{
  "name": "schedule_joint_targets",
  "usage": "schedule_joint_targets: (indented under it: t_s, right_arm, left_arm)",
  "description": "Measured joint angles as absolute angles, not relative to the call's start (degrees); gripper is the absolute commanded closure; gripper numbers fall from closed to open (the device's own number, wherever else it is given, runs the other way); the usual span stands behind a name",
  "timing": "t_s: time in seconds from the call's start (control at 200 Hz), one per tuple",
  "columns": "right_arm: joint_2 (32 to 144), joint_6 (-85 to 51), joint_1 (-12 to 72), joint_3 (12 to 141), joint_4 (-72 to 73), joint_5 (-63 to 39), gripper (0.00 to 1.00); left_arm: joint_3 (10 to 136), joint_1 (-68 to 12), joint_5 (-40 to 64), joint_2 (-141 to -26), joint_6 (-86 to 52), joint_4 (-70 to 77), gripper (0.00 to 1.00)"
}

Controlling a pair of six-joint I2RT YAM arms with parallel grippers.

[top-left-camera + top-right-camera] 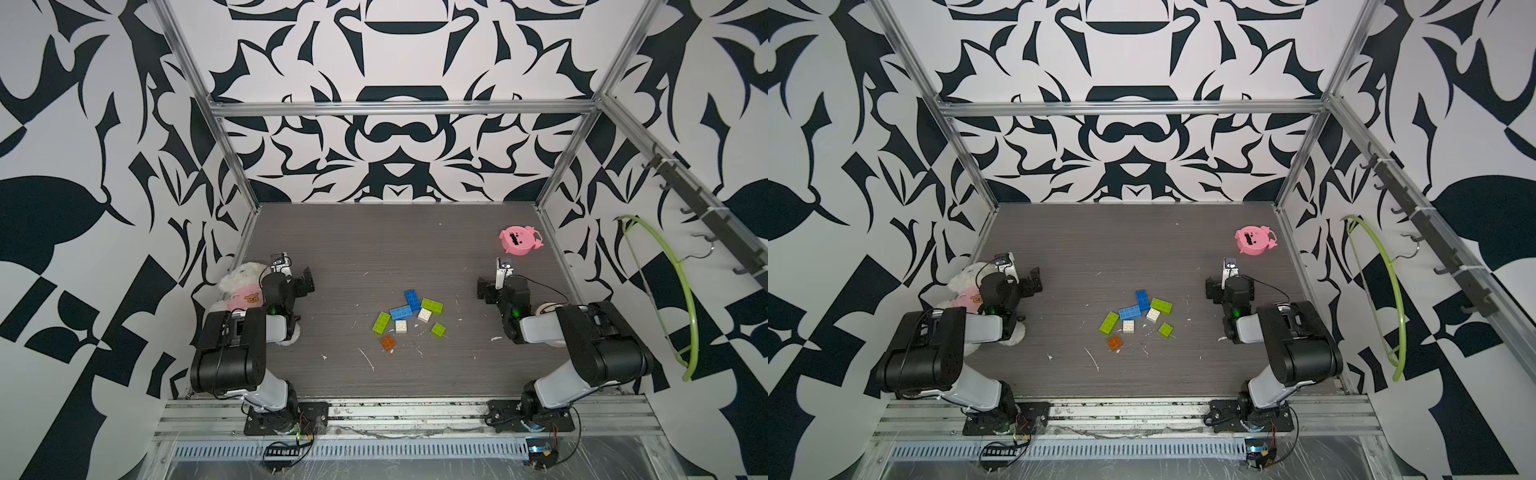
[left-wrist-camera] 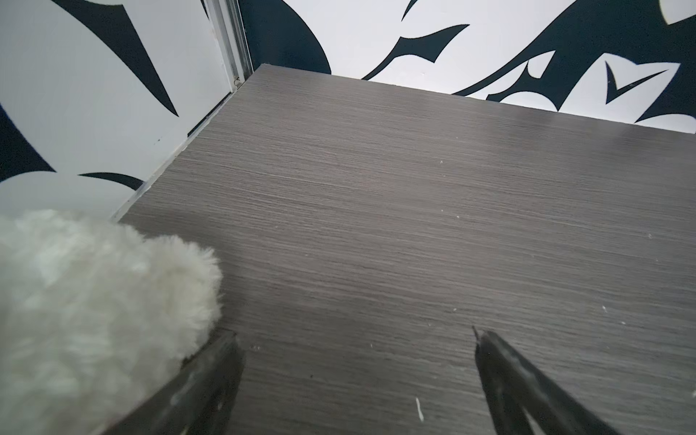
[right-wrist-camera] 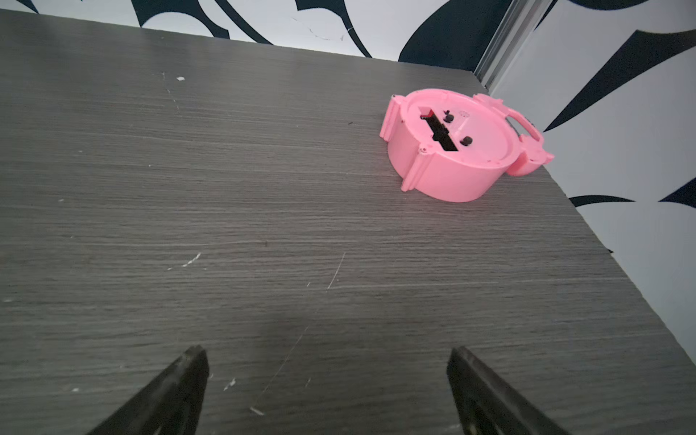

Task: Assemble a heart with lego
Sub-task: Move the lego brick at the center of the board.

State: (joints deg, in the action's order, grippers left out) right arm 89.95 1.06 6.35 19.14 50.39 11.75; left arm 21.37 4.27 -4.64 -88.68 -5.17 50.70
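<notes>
Several loose lego bricks lie in a small scatter at the middle of the table in both top views. Among them are two blue oblong ones (image 1: 412, 300) (image 1: 1129, 311), lime green ones (image 1: 381, 323) (image 1: 1161, 306), two white squares (image 1: 401, 326) (image 1: 1153, 315) and an orange square (image 1: 388, 342) (image 1: 1114, 342). No joined heart shows in any view. My left gripper (image 1: 308, 281) (image 2: 354, 335) stands open left of the bricks, well apart from them. Over bare table to their right, my right gripper (image 1: 482, 287) (image 3: 327, 354) is also open. Neither wrist view shows a brick.
A pink round toy (image 1: 519, 240) (image 3: 459, 147) sits at the far right corner of the table (image 1: 374, 249). A white plush toy (image 1: 243, 286) (image 2: 94, 301) lies against the left arm, touching one left finger. A green hanger (image 1: 681, 291) hangs on the right wall.
</notes>
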Motion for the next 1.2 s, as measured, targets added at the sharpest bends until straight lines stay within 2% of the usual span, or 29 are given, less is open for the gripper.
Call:
schedule_joint_targets:
  t_s: [0.98,1.085,1.2]
  right_arm:
    - [89.86,1.04,6.35,19.14,50.37,11.79,0.0]
    - [85.21,0.82,6.35,19.14,46.37,12.51,0.0]
    - [73.6,-1.52,6.35,21.52,35.7,13.08,0.0]
  left_arm:
    - [21.37,4.27,-4.89,-88.68,-5.43,50.7,0.01]
    - [21.39,4.27,-5.91,-87.46,-6.13,49.43,0.01]
    - [23.77,4.27,-8.29,-79.44,-8.56,37.71,0.01]
